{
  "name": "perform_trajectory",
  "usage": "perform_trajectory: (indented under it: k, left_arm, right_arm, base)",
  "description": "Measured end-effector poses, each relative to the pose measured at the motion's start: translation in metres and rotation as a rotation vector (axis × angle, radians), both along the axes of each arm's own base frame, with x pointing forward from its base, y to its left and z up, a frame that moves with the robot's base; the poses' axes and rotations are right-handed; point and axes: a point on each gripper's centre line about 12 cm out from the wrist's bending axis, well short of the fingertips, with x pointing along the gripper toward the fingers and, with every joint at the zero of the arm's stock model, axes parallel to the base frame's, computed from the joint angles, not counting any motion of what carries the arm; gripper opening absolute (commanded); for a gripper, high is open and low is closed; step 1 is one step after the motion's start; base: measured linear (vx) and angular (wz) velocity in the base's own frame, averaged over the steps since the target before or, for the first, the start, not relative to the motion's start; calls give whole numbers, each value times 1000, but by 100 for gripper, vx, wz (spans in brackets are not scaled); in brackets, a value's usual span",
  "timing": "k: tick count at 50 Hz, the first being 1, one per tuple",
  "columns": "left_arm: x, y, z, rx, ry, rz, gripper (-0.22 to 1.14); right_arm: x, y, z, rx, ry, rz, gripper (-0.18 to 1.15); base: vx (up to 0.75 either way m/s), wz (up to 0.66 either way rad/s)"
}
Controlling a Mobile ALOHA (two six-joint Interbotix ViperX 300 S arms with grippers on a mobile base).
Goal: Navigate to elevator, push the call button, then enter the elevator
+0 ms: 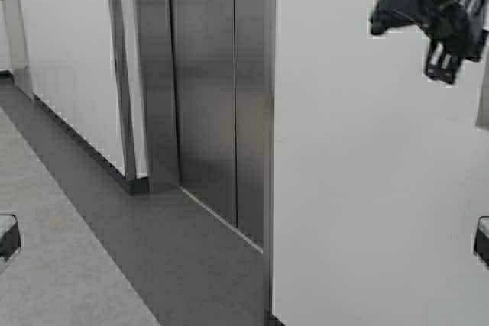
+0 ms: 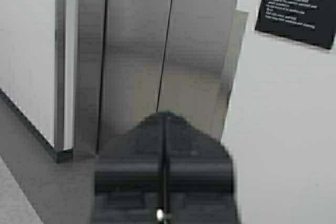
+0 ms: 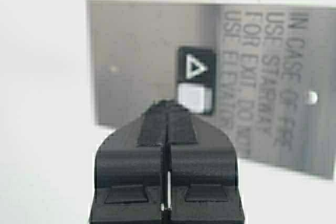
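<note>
The elevator [image 1: 202, 89] has its brushed steel doors shut, ahead and to my left; it also shows in the left wrist view [image 2: 157, 51]. The call button plate [image 3: 142, 51] is a grey metal plate with printed text. It holds a dark button [image 3: 196, 80] with a triangle above a white square. My right gripper [image 3: 168, 103] is shut and empty, with its tip just short of the button and slightly beside it. In the high view it [image 1: 443, 62] is raised at the upper right before the white wall. My left gripper [image 2: 165, 114] is shut, empty, and pointing at the elevator doors.
A white wall [image 1: 367, 188] fills the right side, close ahead. A dark floor strip [image 1: 153, 250] leads to the elevator sill, with lighter floor [image 1: 53, 265] on the left. A black sign with white text [image 2: 296, 1] hangs on the wall right of the doors.
</note>
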Motion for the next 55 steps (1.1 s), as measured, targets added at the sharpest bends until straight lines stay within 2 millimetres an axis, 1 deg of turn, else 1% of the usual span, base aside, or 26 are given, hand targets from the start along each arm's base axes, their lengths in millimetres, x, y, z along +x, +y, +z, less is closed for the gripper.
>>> perform_trajectory:
  k: [6,13,17,23,26,30,37,41,46,49,55]
  left_arm:
    - [-3,0,2,-1,-15,0,3]
    - [-3,0,3,-3,-17,0,3]
    - [-3,0,1,-1,-12,0,3]
    - [-3,0,-1,1,-9,1,3]
    - [-3,0,-3,4,-3,1,3]
    - [-3,0,-5,8,1,1,3]
    - [-2,0,-9,16,14,3,3]
    - [-1,0,-9,21,17,4,3]
    - [-1,0,-9,25,15,4,3]
    - [-1,0,-9,31,16,6,3]
    - [-1,0,-10,48,12,8,3]
  right_arm:
    - [-22,39,16,77,21,32,5]
    - [-46,68,27,189,89,26,5]
    - [-62,90,36,282,135,46,5]
    - [-85,121,54,447,185,109,5]
    - [-95,139,66,562,190,159,5]
    - [-104,157,83,719,180,216,5]
    - [-114,173,110,936,138,295,5]
    - [-117,177,122,1019,109,327,5]
    - [-120,181,137,1078,57,387,5]
    - [-122,181,141,1095,28,418,5]
    - [-122,182,138,1115,-13,456,5]
  base:
    - [-1,-2]
    - [-2,-1]
    - [-3,-3]
    - [-4,-1]
    - [-4,-2]
    - [-3,-2]
    - [-3,-2]
    - [-3,-2]
    - [-3,-1]
    - [-3,0]
    - [-3,4]
